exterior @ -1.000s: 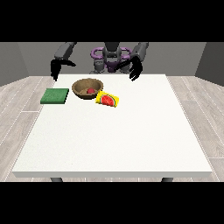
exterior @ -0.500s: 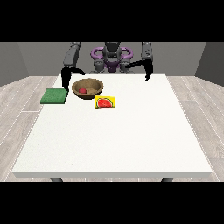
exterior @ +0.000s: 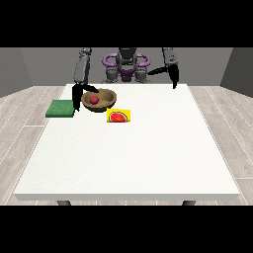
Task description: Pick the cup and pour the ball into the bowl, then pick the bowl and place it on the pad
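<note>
A brown bowl (exterior: 105, 98) stands on the table at the back left, and a red ball (exterior: 94, 99) lies inside it. To the bowl's left lies the green pad (exterior: 61, 108). The yellow cup (exterior: 119, 116) lies on its side just in front of the bowl, its red picture facing the camera. The hand at the view's left (exterior: 77, 99) hangs between the pad and the bowl, against the bowl's left rim, with its fingers pointing down and its thumb reaching along the rim. The hand at the view's right (exterior: 173, 79) is raised over the table's back edge, open and holding nothing.
The white table (exterior: 128, 158) stretches wide towards the camera in front of the cup. The robot's torso (exterior: 126, 66) stands behind the table's back edge.
The hand at the view's left has come down and inward from beside the robot to the bowl's left rim. The other arm has swung up and outward. Bowl and pad stay put; the cup has shifted a little.
</note>
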